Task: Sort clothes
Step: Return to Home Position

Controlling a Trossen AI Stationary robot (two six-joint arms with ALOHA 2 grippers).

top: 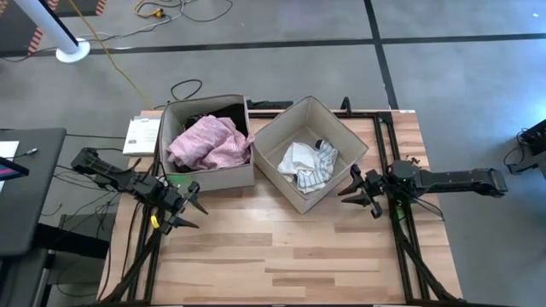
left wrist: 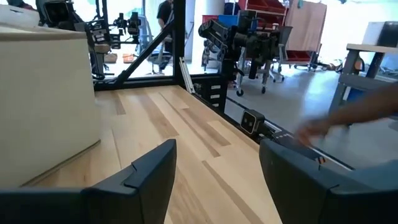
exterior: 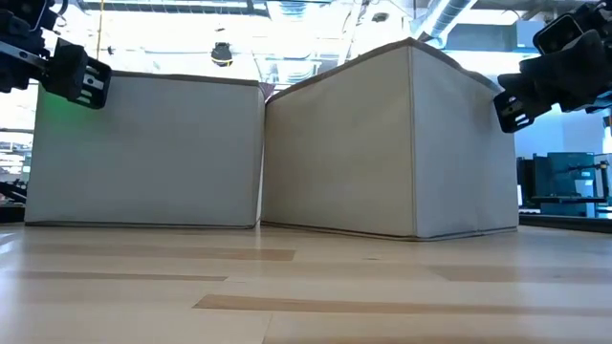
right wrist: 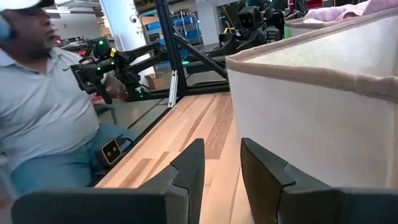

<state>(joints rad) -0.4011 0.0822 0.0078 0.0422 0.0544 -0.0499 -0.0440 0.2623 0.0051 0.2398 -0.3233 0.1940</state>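
High view, live: white-grey striped pieces [top: 309,162] lie inside the tilted right box [top: 278,181]. The left box [top: 213,179], touching that tilted box at a corner, is filled by the pink garment [top: 209,143] and a black piece [top: 229,112]. My right gripper [top: 348,189] hovers just beside the tilted box, fingers parted, empty. My left gripper [top: 196,207] hangs in front of the neighbouring box, spread wide, empty too.
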